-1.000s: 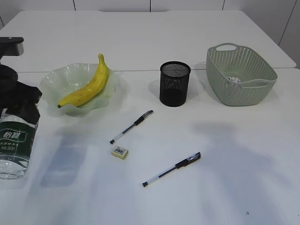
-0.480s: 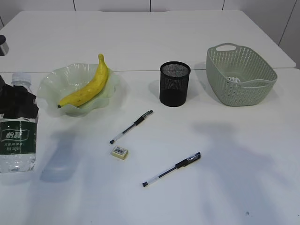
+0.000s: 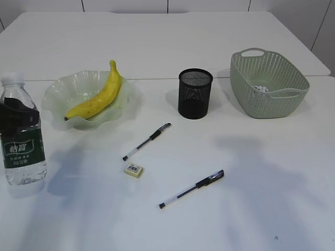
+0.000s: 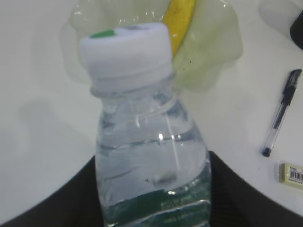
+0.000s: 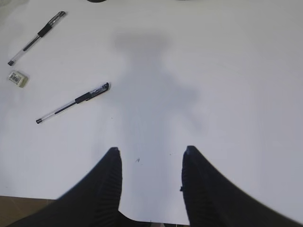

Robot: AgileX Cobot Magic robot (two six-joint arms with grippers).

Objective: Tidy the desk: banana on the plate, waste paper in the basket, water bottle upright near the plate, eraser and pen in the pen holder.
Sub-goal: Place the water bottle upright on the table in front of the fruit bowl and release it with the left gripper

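Left tool grips the water bottle above its label, holding it upright beside the plate so you can set it down there. Your right tool hangs open and empty above the tabletop.

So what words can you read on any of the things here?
Water bottle green label: white characters 怡寶; smaller print too blurred to read.
Eraser: a small barcode sticker, too small to read.
Nearer pen, farther pen, banana, pen holder, basket: no writing visible.
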